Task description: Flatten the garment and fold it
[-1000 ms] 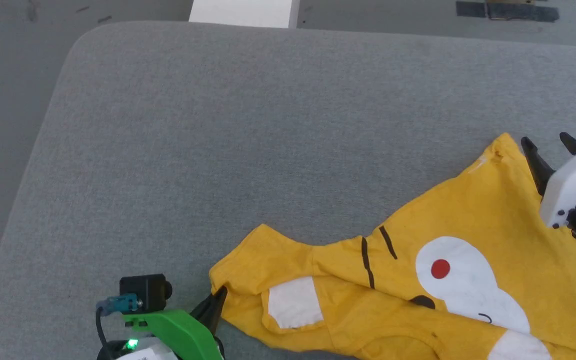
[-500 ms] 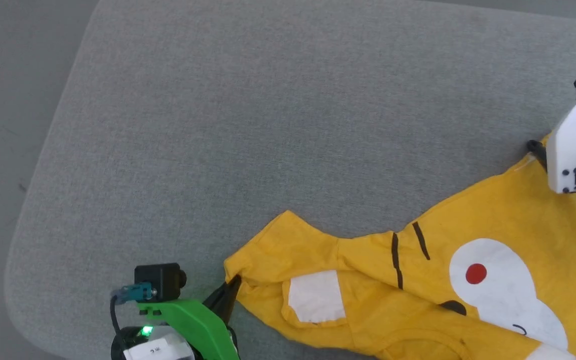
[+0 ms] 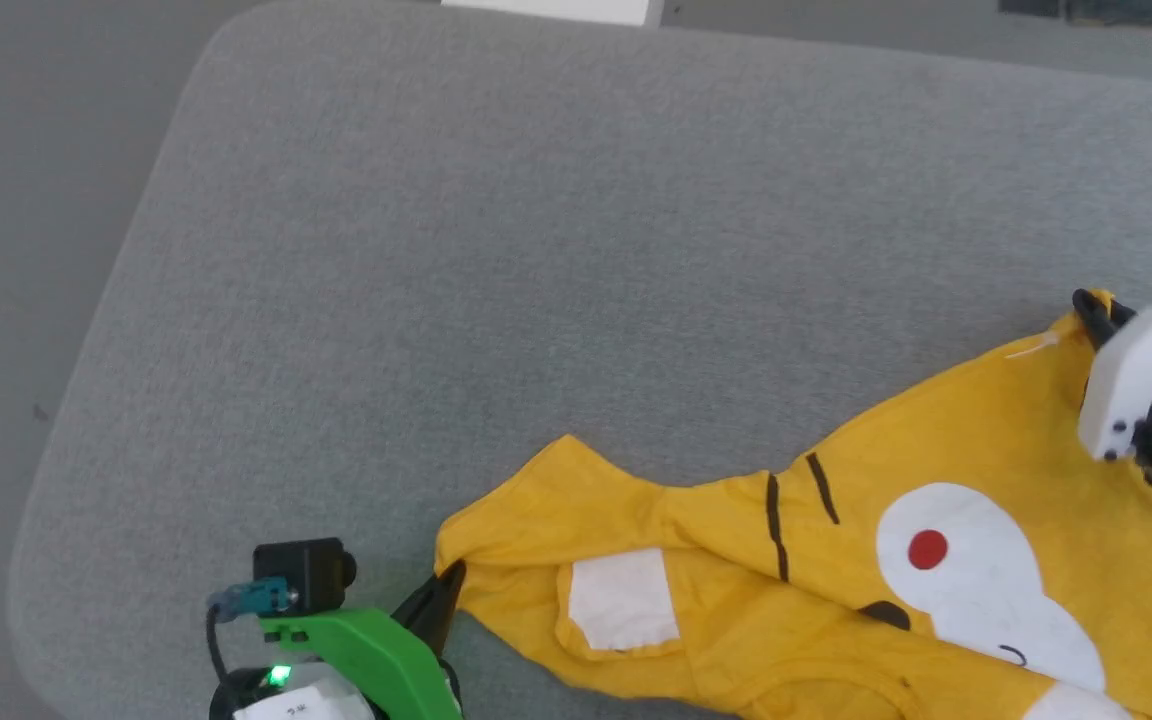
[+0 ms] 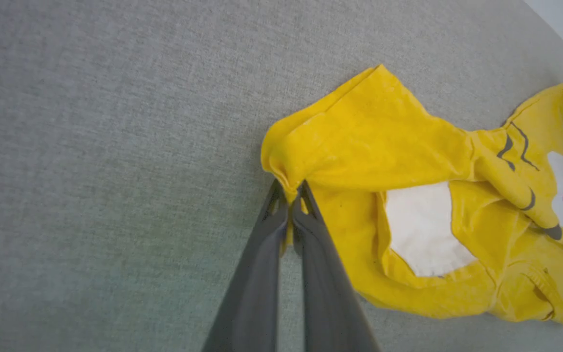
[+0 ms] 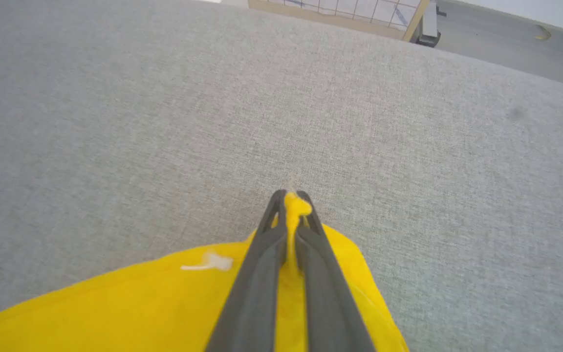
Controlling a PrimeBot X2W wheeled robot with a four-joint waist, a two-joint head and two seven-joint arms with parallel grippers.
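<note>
Fingers of the right gripper [image 5: 290,196], wide apart a moment ago, now pinch the top corner of the garment [image 3: 986,420] at the right edge of the head view. The left gripper [image 4: 289,188] pinches its other end, lower left. With both ends held, pulling it flat on the gray pad [image 3: 536,250] can likely start. Its lower right part is cut off.
</note>
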